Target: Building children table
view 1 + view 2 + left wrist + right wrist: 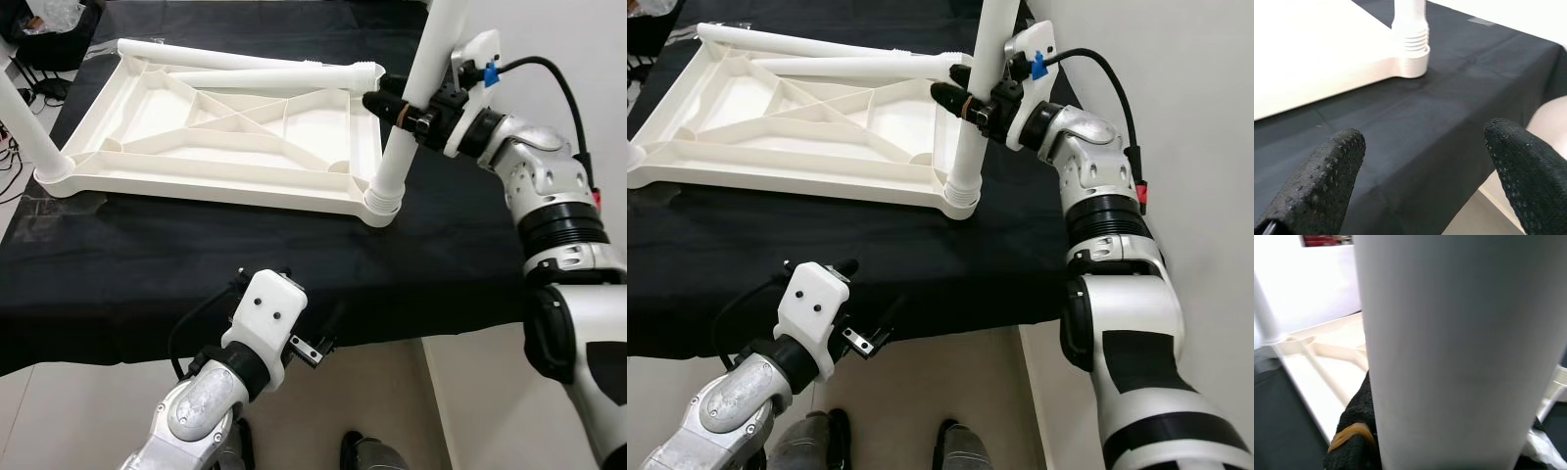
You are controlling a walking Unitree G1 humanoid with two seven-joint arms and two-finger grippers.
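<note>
The white plastic tabletop (225,127) lies upside down on the black cloth, ribbed underside up. An upright leg (416,98) is seated in the corner socket at 4 o'clock. A second upright leg (29,127) stands in the 8 o'clock corner. Two loose legs (265,64) lie across the tray toward 12 o'clock, side by side.

Our left end effector (1420,161) hangs with fingers spread at the bench (147,264) edge; bare black cloth ahead of it up to the tabletop (225,127) rim. Our right end effector (392,106) is clamped around the upright leg (416,98). Beyond its fingertips, two loose legs (274,70) lie across the tabletop.
</note>
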